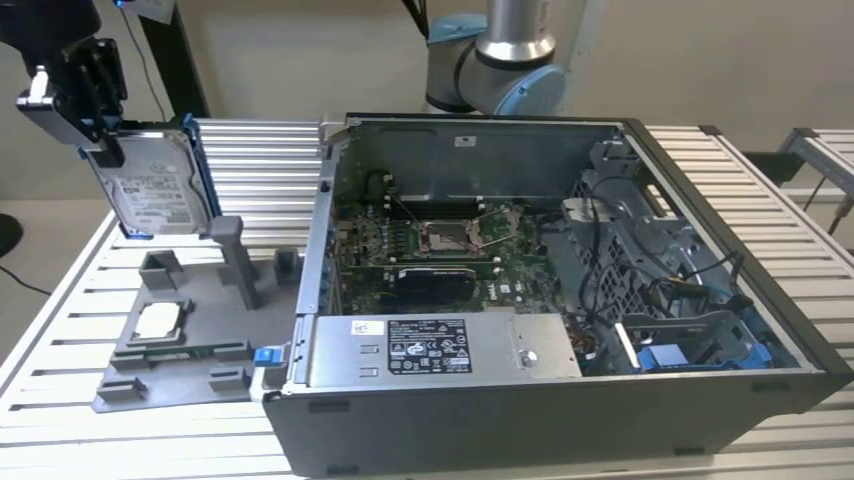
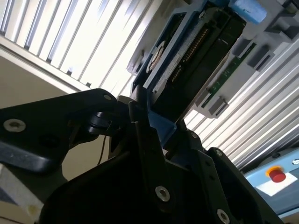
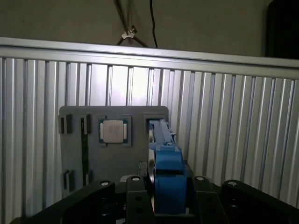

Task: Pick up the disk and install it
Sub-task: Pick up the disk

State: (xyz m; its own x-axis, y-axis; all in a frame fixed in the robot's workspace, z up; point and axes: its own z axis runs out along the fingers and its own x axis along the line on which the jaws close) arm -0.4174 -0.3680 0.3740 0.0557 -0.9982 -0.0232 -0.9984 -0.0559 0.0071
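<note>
In the exterior view the arm's silver-and-blue base [image 1: 501, 60] stands at 12 o'clock, behind the open computer case [image 1: 467, 430]. Its black wrist is at 10 o'clock, with the gripper [image 1: 104, 140] pointing down over the tabletop [image 1: 801, 230]. The gripper is clenched on the disk [image 1: 160, 180], gripping its upper end. The rest of the disk hangs toward 5 o'clock from the fingers [image 1: 100, 150].

The disk stands on end with its long axis near vertical, leaning slightly. Its white-labelled face is turned toward the exterior camera, and its blue carrier runs along the edges. Its lower end is above the grey tray [image 1: 200, 375] and looks clear of it, close beside the tray's tall post [image 1: 234, 250]. The case lies toward 3 o'clock of the disk.

In the first wrist view the disk is seen edge-on between the fingers, with the chip [image 3: 113, 131] on the tray at 10 o'clock from it. In the second wrist view the disk's connector edge faces the camera.
</note>
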